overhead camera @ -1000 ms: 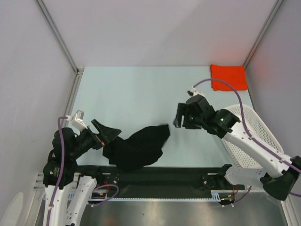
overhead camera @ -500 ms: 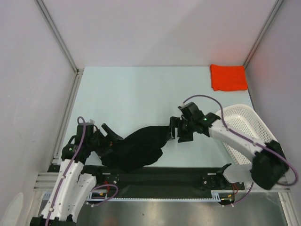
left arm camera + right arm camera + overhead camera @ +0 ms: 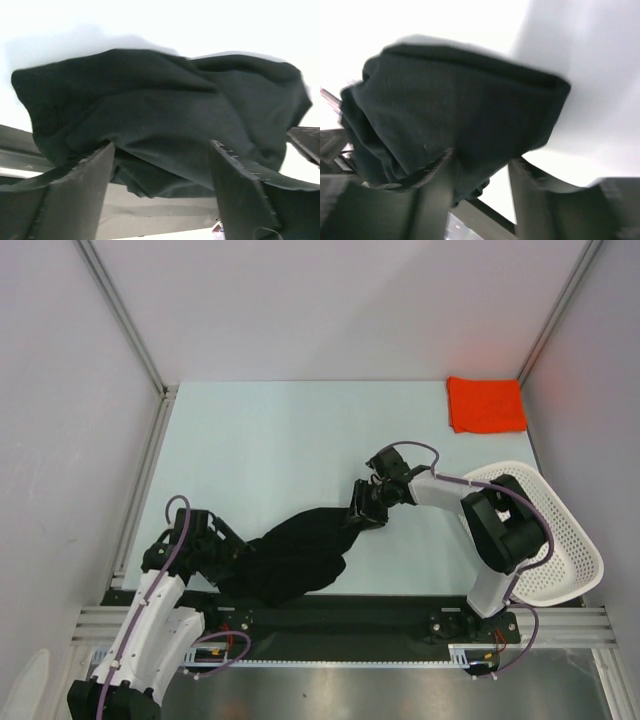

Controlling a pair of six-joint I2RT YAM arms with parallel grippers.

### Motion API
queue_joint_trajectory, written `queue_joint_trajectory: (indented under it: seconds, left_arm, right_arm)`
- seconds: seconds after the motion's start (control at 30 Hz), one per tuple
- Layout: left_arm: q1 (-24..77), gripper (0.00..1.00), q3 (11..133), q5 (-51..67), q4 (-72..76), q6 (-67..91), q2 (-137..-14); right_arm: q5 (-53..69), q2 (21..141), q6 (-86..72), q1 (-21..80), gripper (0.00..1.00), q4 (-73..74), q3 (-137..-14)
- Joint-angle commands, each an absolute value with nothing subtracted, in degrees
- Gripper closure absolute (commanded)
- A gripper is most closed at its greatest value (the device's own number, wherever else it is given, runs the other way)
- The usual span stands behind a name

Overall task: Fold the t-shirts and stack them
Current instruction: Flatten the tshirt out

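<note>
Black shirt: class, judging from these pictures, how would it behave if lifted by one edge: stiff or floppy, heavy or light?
The black shirt lies crumpled in soft folds, so it would probably hang limp, not hold shape. It looks like thin cloth, likely light for its size. Layers bunch inside the open left pincer, so a pinch may catch only some.

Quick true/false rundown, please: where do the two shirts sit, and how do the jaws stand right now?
1. The black shirt lies bunched near the front edge of the table. True.
2. The orange shirt sits in the white basket. False: it lies flat at the table's far right corner, apart from the basket.
3. The left gripper has its jaws shut. False: they stand apart at the black cloth.
4. The right gripper is at the opposite end of the black shirt from the left gripper. True.
</note>
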State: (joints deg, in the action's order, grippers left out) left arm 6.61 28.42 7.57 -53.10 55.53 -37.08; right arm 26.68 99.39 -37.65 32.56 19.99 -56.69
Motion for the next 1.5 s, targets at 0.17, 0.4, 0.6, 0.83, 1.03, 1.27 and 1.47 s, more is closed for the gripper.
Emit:
queue_joint_trajectory:
  seconds: [0.17,0.4,0.6,0.83,1.03,1.27,1.47]
  left_arm:
    - [6.15,0.12,26.71,7.83,-53.25,56.60,-37.53]
    - [6.07,0.40,24.18,9.83,-49.41,56.86,-36.47]
    - [5.71,1.00,27.31,11.87,-47.63,54.32,-36.12]
    - [5.45,1.00,55.16,4.68,-55.80,39.22,-39.63]
    - [5.45,1.00,74.95,7.28,-55.99,31.38,-41.22]
    - [5.45,1.00,82.61,16.17,-52.30,32.43,-38.07]
    - [5.45,1.00,87.45,16.35,-53.44,32.61,-35.68]
  right_arm:
    - [31.90,101.34,-40.43,31.55,0.60,15.03,-59.85]
    - [32.34,100.20,-41.04,31.64,0.80,13.89,-58.80]
    - [28.49,94.86,-39.38,31.38,1.00,17.83,-60.99]
    - [13.64,76.16,-34.28,29.97,1.00,35.47,-68.09]
    - [2.38,62.42,-30.33,28.30,1.00,44.54,-78.82]
    - [-2.55,55.03,-26.11,26.81,1.00,50.18,-96.84]
    - [-0.70,51.59,-26.01,26.89,1.00,51.51,-102.04]
